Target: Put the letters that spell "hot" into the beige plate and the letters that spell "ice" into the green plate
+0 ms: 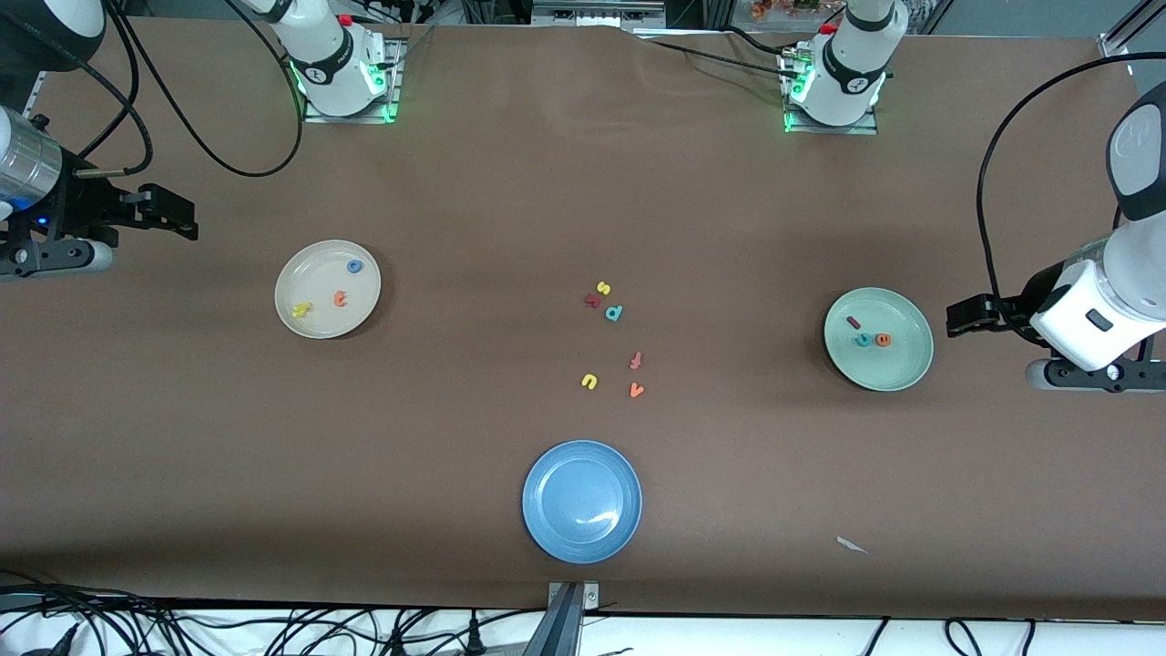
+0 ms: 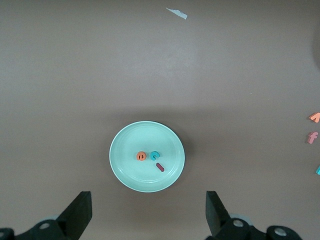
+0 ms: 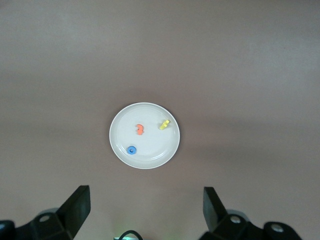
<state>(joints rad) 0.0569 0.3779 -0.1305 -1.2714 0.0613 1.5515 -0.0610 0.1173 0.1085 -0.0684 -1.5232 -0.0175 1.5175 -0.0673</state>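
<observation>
In the front view alone, a blue plate; both hands gape empty.

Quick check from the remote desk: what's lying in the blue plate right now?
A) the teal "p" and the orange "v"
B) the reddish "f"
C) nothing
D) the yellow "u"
C. The blue plate shows only its bare glazed inside, while the leftover letters lie loose on the table farther from the front camera than it.

My two arms white with black joint bands, red buttons and green lights at my bases, black cables looping off me, my left gripper black, my right gripper black too
</observation>
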